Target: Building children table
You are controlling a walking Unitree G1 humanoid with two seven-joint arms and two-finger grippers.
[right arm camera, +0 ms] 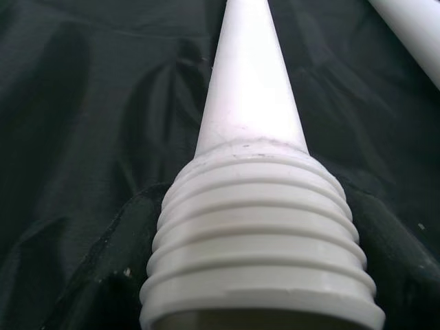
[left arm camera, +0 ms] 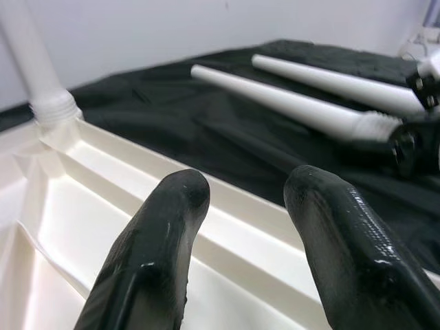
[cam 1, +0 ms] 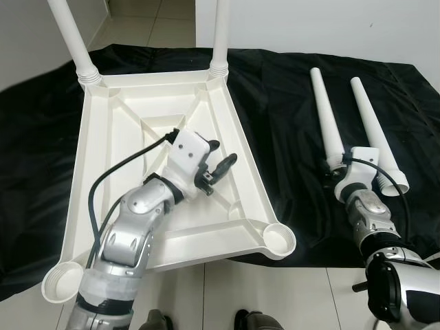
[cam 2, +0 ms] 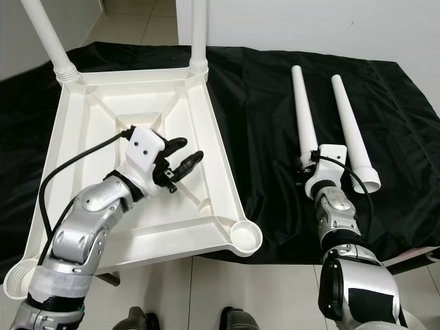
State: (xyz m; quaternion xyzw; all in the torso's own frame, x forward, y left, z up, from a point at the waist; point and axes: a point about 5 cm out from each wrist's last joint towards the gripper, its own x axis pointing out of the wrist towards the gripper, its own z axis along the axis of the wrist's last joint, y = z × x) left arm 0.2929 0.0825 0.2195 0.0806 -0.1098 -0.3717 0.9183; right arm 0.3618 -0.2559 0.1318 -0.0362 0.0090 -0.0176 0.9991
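The upturned table top (cam 1: 148, 185) lies on the black cloth (cam 2: 261, 103), underside up, with two legs (cam 1: 69, 31) already seated upright in its far corner sockets. Both near sockets (cam 1: 278, 237) are vacant. Two loose legs lie side by side on the cloth, well to the right of the table top.

We have our right tool (cam 2: 317, 159) at the threaded end of the inner loose leg (cam 2: 302, 110). In the right wrist view the leg's ribbed collar sits between the dark fingers, which flank it closely on both sides; we judge it pinched. The leg's long axis runs away from us, threaded end nearest, tapered tip pointing to the far edge of the cloth.

The governing relation: the near-right socket lies to the left of this leg and slightly nearer to us, so the leg must travel leftward and be tipped upright, thread down. The right arm is the nearer one.

Our left tool (cam 1: 218, 165) hovers over the table top's inner ribs, fingers spread, holding nothing.
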